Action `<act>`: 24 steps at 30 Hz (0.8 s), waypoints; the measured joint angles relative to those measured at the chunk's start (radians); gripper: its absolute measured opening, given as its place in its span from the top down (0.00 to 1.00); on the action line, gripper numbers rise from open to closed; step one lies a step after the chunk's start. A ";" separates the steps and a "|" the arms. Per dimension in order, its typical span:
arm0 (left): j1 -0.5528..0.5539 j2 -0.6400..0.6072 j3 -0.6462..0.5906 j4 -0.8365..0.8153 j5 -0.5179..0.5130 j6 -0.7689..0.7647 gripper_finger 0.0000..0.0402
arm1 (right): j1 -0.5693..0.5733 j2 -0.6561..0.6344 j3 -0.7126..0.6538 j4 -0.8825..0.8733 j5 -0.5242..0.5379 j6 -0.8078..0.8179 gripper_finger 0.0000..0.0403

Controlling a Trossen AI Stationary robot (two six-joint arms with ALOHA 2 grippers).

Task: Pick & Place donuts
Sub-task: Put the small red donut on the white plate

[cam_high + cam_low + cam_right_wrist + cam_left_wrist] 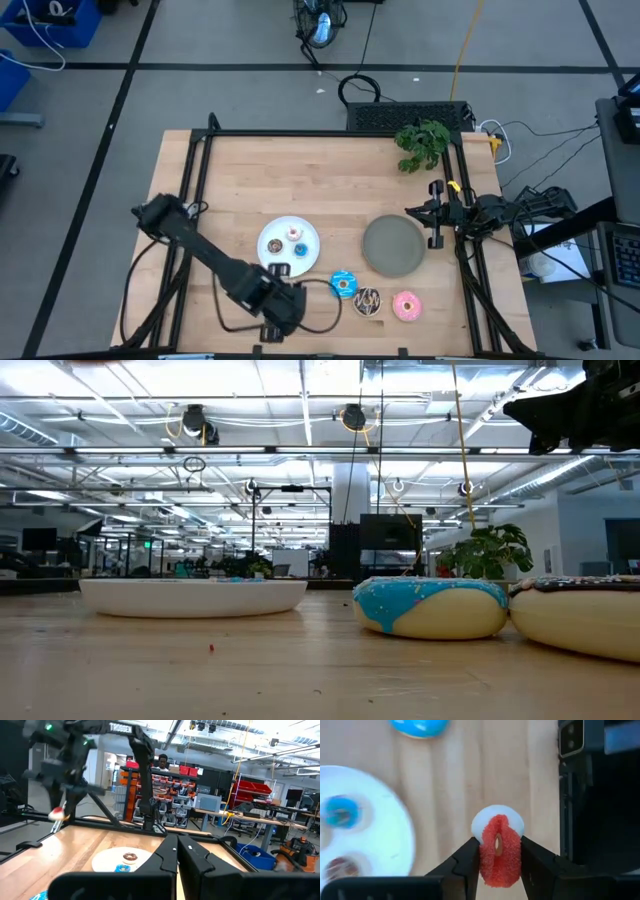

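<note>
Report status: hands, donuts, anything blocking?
Left hand shut on red donut, beside white plate. Right hand shut, parked at table's right edge. Nothing blocking the plate.

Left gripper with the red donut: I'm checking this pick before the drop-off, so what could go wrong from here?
1. The left gripper pinches the small red donut on edge, standing between the fingers; it might twist or slip out.
2. The white plate already holds three small donuts, so the red one could land on one of them or roll off the rim.
3. The big blue donut lies close by and could get bumped.
</note>
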 joint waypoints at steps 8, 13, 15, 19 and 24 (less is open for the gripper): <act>0.010 -0.127 0.000 -0.093 -0.108 -0.055 0.69 | 0.000 0.000 0.000 0.004 0.000 0.000 1.00; 0.021 -0.136 0.000 -0.126 -0.126 -0.099 0.69 | 0.000 0.000 0.000 0.003 0.000 0.000 1.00; 0.022 -0.134 0.000 -0.145 -0.126 -0.106 0.69 | 0.000 0.000 0.000 0.003 0.000 0.000 1.00; 0.024 -0.123 0.000 -0.154 -0.123 -0.104 0.69 | 0.000 0.000 0.000 0.004 0.000 0.000 1.00; 0.024 -0.125 0.000 -0.156 -0.130 -0.101 0.69 | 0.000 0.000 0.000 0.007 0.000 0.000 1.00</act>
